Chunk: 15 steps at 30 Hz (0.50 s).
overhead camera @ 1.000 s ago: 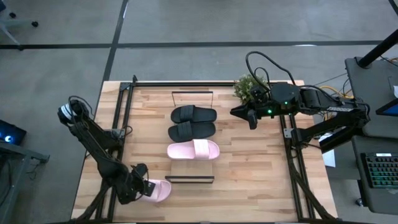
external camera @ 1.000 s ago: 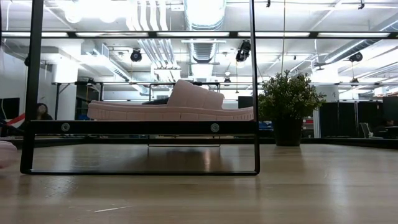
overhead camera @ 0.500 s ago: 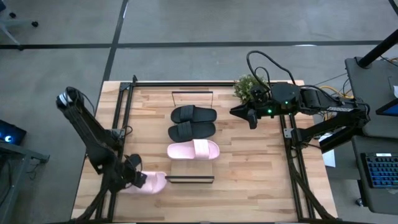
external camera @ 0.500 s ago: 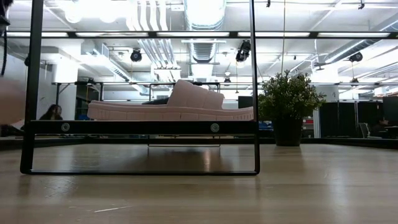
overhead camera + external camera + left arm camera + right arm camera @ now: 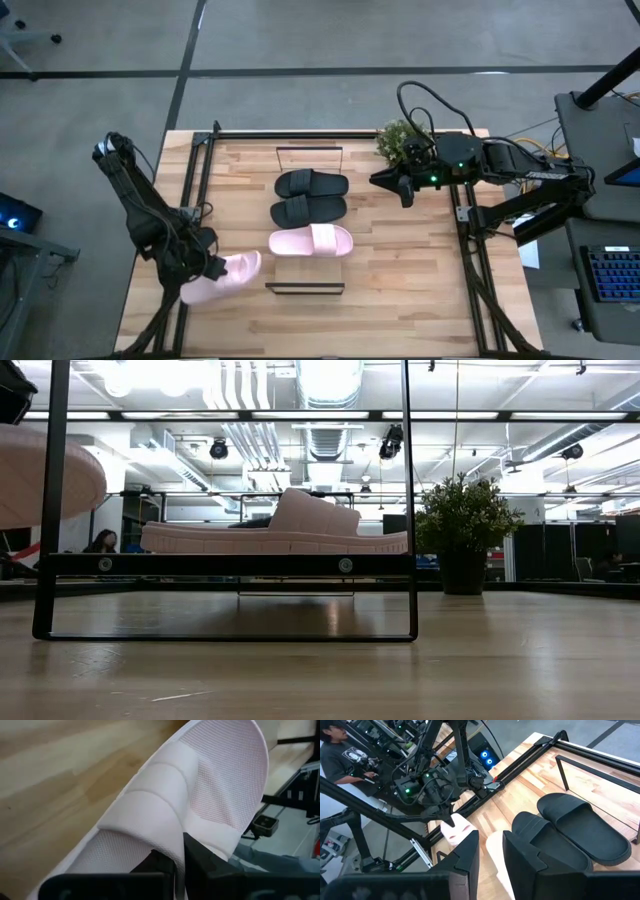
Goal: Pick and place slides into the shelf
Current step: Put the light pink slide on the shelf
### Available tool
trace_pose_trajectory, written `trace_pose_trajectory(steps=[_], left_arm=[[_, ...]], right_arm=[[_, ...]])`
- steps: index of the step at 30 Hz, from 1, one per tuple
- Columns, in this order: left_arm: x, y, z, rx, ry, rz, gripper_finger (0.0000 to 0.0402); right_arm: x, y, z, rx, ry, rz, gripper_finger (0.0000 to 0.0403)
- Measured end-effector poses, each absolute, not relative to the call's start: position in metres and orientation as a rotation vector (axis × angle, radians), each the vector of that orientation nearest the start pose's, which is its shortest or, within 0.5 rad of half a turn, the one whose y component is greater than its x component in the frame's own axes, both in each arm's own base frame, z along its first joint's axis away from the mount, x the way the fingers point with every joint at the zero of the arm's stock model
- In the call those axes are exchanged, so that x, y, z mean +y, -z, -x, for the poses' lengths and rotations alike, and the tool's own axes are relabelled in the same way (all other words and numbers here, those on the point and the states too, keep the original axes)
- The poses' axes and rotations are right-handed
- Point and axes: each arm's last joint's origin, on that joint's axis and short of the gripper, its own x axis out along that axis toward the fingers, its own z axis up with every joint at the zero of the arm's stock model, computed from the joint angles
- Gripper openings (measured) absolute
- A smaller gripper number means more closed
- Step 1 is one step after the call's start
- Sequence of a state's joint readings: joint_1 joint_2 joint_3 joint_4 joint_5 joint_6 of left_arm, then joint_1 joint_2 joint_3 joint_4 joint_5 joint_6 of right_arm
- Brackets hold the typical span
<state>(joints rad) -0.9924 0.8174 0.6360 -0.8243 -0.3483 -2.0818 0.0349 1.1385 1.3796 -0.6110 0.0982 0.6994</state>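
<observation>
My left gripper [image 5: 212,267] is shut on a pale pink slide [image 5: 225,277] over the table's near-left part, just left of the shelf [image 5: 305,271]. In the low view this slide [image 5: 40,475] floats high at the left. Two black slides [image 5: 311,184] [image 5: 309,210] and the other pink slide [image 5: 311,241] lie flat on the shelf board [image 5: 230,564]. My right gripper [image 5: 402,190] waits nearly shut above the table, right of the shelf. My left gripper pinches the pink slide's wide strap [image 5: 170,847] between its two fingers [image 5: 200,862], at the strap's end near one side of the sole. The fingers come slanting down from the table's left side. The slide is lifted clear of the table and tilted.
A small potted plant [image 5: 400,140] stands at the table's far edge beside my right arm. Black metal frame ends [image 5: 305,288] close the shelf at its near and far ends. Black rails [image 5: 195,180] run along the table's left and right sides. A person [image 5: 345,755] sits beyond the table.
My left gripper has risen from the near-left corner and moved toward the far edge, staying shut on the pink slide. The slide, first resting on the table, has been lifted clear and turned slantwise. In the low view it has climbed from table level to the top left.
</observation>
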Motion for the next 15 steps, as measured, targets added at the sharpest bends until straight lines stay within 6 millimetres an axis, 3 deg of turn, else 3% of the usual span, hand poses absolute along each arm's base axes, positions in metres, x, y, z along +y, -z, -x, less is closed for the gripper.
trace_pose_trajectory(steps=[10, 15], left_arm=[[-0.1132, -0.2293, -0.0882, 0.902, -0.442, 1.259, 0.0000], [-0.1128, -0.2321, -0.0914, 0.790, -0.433, 1.274, 0.0000]], right_arm=[[0.0050, -0.4252, -0.2230, 0.330, 0.188, -0.667, 0.0070], [0.0050, -0.4253, -0.2231, 0.329, 0.188, -0.669, 0.0076]])
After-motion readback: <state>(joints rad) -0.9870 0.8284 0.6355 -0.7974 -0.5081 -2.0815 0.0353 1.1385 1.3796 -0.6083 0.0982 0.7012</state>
